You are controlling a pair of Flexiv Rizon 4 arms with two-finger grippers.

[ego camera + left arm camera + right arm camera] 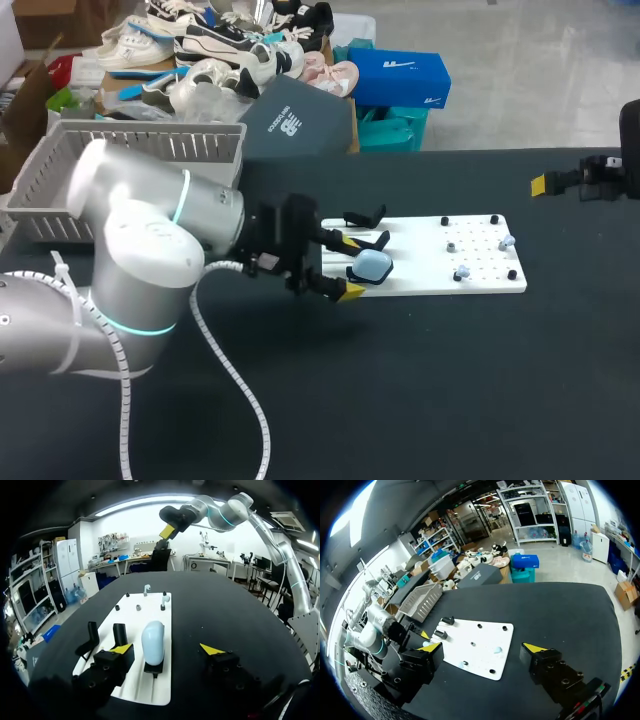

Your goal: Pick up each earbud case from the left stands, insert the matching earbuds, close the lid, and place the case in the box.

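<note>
Black table (400, 380) is carrying a white board (425, 280); left tool (166, 650), released, is straddling the pale-blue earbud case (153, 642) (upright on its stand (154, 669)); right tool (482, 647) is hovering released, well apart.

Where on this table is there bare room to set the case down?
Bare: the table in front of the board, and between board and right gripper. Crowded: the board's left end, where the left gripper straddles the case beside two stands; its right end holds earbuds.
</note>
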